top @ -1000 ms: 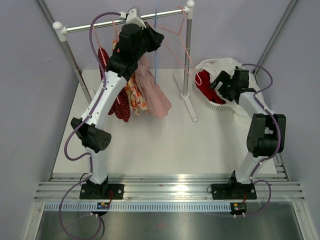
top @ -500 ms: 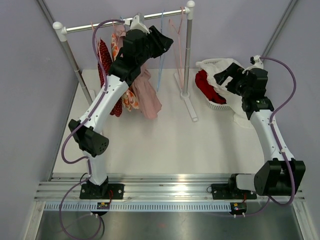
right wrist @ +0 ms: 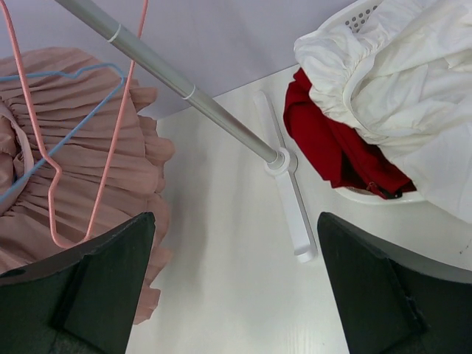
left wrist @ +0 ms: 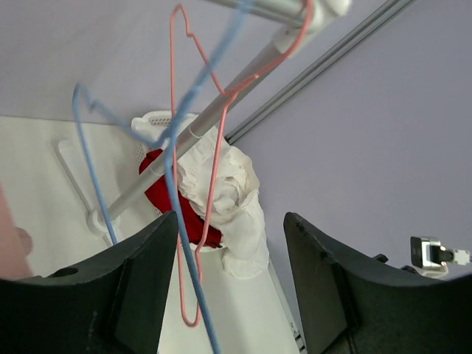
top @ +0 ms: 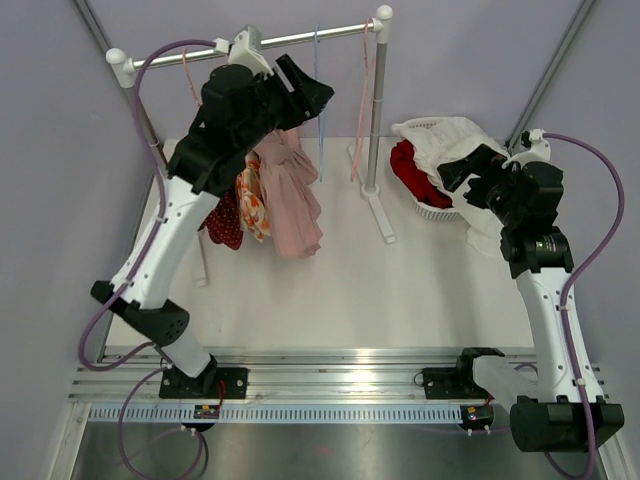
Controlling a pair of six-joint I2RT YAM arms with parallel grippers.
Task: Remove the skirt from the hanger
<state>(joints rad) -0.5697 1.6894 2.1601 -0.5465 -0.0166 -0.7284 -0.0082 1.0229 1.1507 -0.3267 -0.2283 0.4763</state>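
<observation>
the left end effector (left wrist: 232, 291) is up by the rail (top: 300, 36) with its fingers apart and nothing between them. its wrist camera looks past the bare blue hanger (left wrist: 175, 206) and the bare pink hanger (left wrist: 209, 214) toward the basket (top: 436, 211). so it is aimed at empty wire, not at cloth. the right end effector (right wrist: 236, 295) is also spread and empty, raised near the basket and facing the rack. the pink skirt (top: 298, 205) hangs from the rail under the left arm, beside a floral garment (top: 250, 190) and well above the tabletop (top: 330, 290). its own hanger is hidden behind the arm, so i cannot tell how the waistband is held. the step in hand looks like lining up for a grasp. to do it well, the left arm should probably turn away from the two bare hangers so the fingers do not snag them. it should take the skirt alone, close to the waistband and clear of the floral garment. the pull is best made down and off rather than sideways along the rail, which could drag the neighbouring hangers.
</observation>
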